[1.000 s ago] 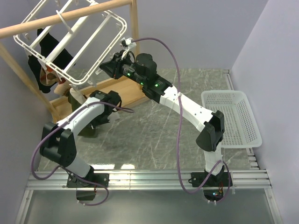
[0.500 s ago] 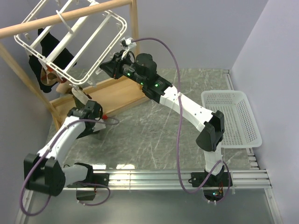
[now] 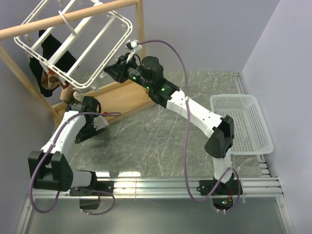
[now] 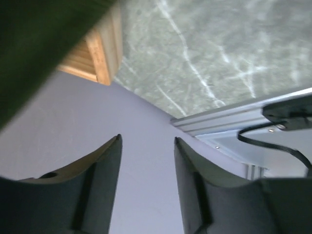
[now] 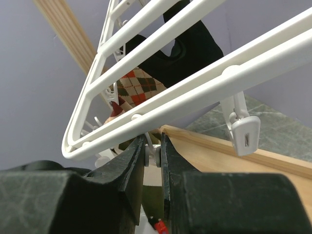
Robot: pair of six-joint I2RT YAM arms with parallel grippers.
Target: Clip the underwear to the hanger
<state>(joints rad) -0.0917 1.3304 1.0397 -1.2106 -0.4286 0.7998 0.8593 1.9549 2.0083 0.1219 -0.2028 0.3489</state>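
The white hanger (image 3: 73,46) hangs tilted from the wooden rail; its bars cross the right wrist view (image 5: 209,80). My right gripper (image 3: 109,71) is shut on one of its small clips (image 5: 152,155) under the frame's near bar. The dark olive underwear (image 5: 155,197) shows just below that clip, between the fingers. It fills the top left corner of the left wrist view (image 4: 34,53), blurred. In the top view my left wrist hides it. My left gripper (image 3: 78,102) is open and empty (image 4: 146,141), below the hanger and facing the left wall.
A black garment with tan-red patches (image 3: 46,53) hangs on the hanger's far side (image 5: 187,46). The wooden rail (image 3: 68,17) stands on a wooden base (image 3: 124,95). A free clip (image 5: 245,134) dangles to the right. A white mesh basket (image 3: 243,124) sits at the right.
My left arm has swung left and drawn back toward the wall, away from the spot under the clip. The right arm and hanger have stayed put.
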